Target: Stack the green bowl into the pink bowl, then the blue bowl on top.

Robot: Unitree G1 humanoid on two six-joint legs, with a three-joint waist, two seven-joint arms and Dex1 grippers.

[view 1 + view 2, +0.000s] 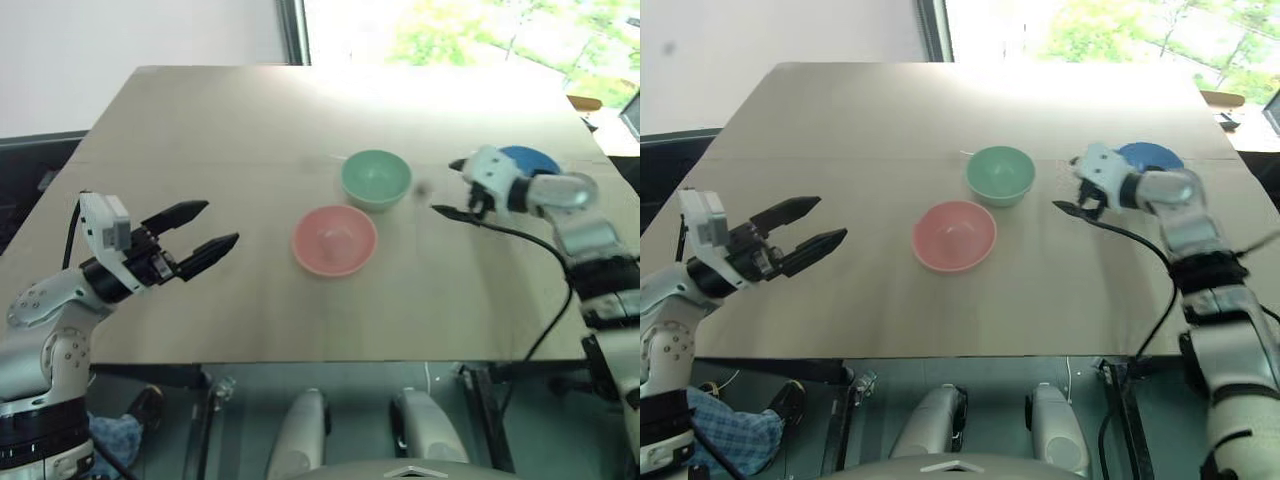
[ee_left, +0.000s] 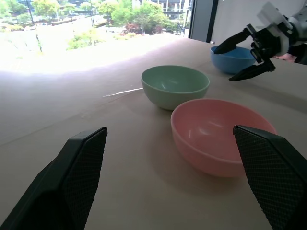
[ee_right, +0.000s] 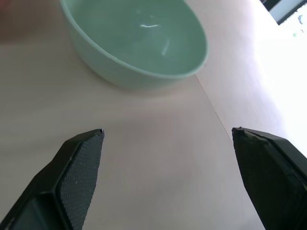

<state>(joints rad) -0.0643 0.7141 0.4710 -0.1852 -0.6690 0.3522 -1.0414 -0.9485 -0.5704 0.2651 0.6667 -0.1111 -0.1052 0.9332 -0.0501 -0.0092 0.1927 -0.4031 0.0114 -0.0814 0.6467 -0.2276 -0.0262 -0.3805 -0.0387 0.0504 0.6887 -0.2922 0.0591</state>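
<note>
While all three bowls sit apart on counter [image 1: 200,130], nothing stacked. Left gripper [image 1: 203,232] at counter's left edge, fingers [image 1: 178,213] spread wide, empty, aimed toward pink bowl [image 1: 334,240]. Pink bowl mid-counter, upright. Green bowl [image 1: 376,178] just beyond it, slightly right. Right gripper [image 1: 1072,186] between green bowl and blue bowl [image 1: 1152,157], fingers wide apart, holding nothing.

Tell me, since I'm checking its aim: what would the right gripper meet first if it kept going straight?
Probably the green bowl: the right gripper, jaws open, points at its near wall across bare table.
</note>
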